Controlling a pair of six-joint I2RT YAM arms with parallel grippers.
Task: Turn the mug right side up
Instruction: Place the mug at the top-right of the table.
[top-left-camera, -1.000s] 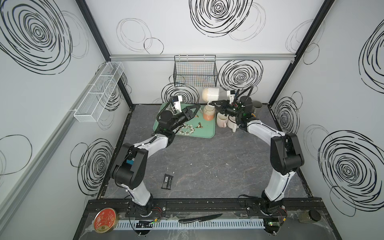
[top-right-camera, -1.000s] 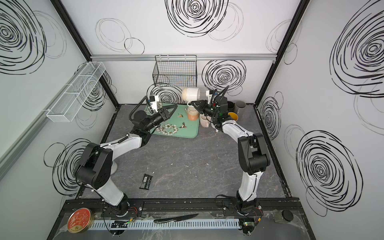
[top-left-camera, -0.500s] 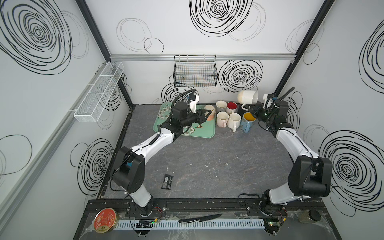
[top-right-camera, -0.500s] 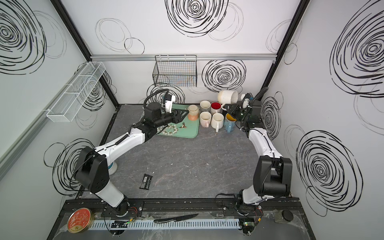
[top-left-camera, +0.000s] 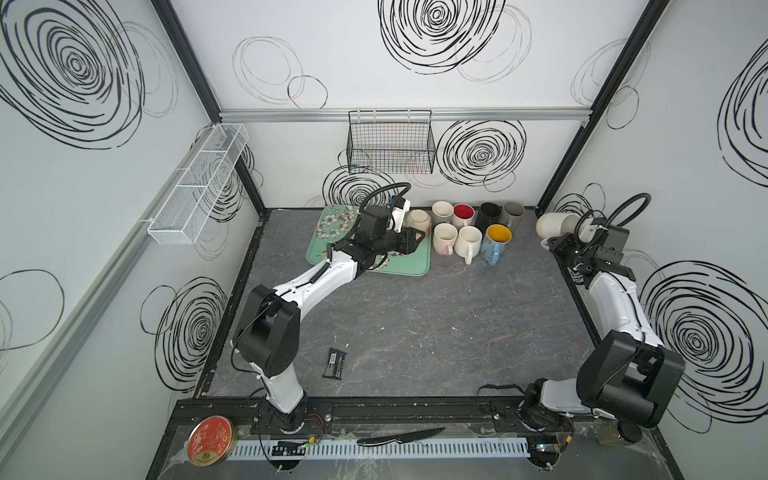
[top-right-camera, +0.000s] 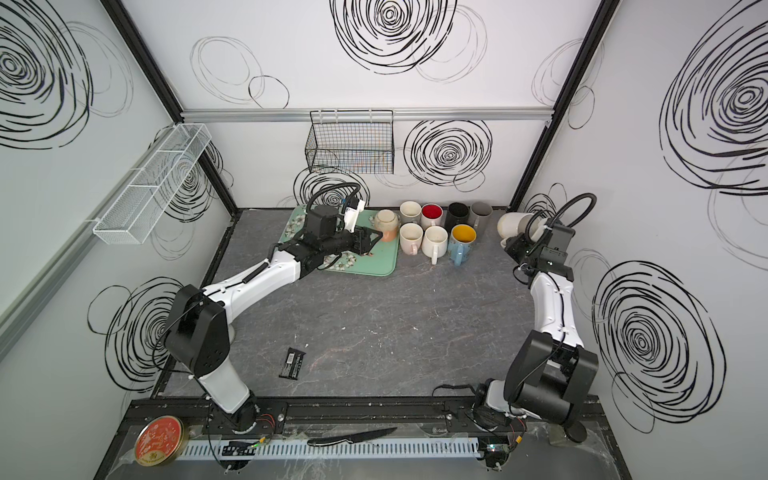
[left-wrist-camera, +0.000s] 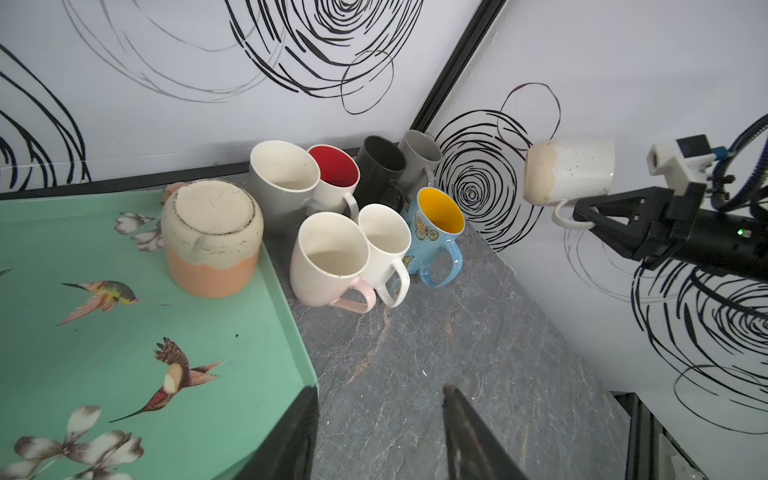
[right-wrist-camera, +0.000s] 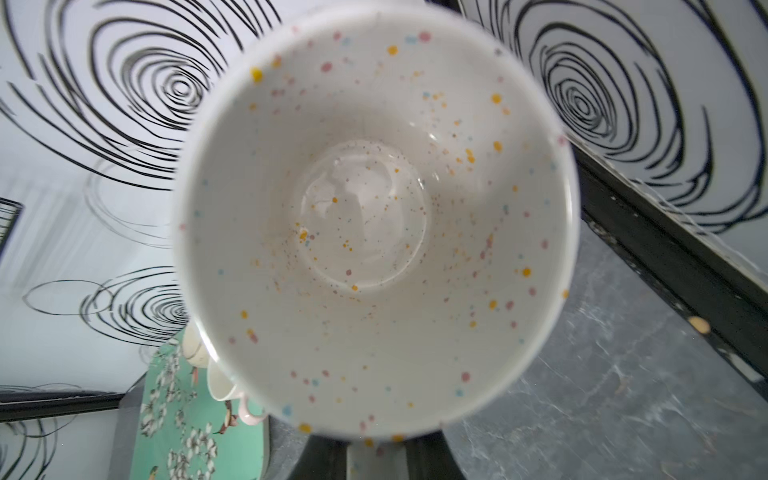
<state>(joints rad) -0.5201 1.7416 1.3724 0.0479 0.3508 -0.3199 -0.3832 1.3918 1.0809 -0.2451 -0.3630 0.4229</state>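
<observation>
Speckled mug (top-left-camera: 555, 223) is up in the air at the right edge of both top views, lying on its side above the grey table (top-left-camera: 415, 324), base turned toward the cluster of upright mugs (top-left-camera: 469, 232) at the centre back. The right gripper (top-left-camera: 552, 244) is underneath it, fingers clenched on the handle. Left of centre, the left gripper (top-left-camera: 417, 237) reaches over the green tray (top-left-camera: 409, 268), its tip near an upside-down peach mug (top-left-camera: 417, 219) that stands on the tray's back right corner. The other top view gives the same picture: speckled mug (top-right-camera: 513, 224) aloft at the right, peach mug (top-right-camera: 386, 220) base-up on the tray (top-right-camera: 374, 268). Over to the left wrist camera: the left gripper's two dark fingers (left-wrist-camera: 469, 436) stand spread apart with only bare table between them. The peach mug (left-wrist-camera: 212, 245) sits ahead on the tray, clear of them, just beside the upright mugs. Beyond those hangs the speckled mug (left-wrist-camera: 569, 172), pinched by its handle in the right gripper (left-wrist-camera: 577, 214). Right wrist camera now: the speckled mug (right-wrist-camera: 374, 216) fills most of the frame, mouth open straight at the lens. The handle is gripped between the dark fingers (right-wrist-camera: 320, 457).
</observation>
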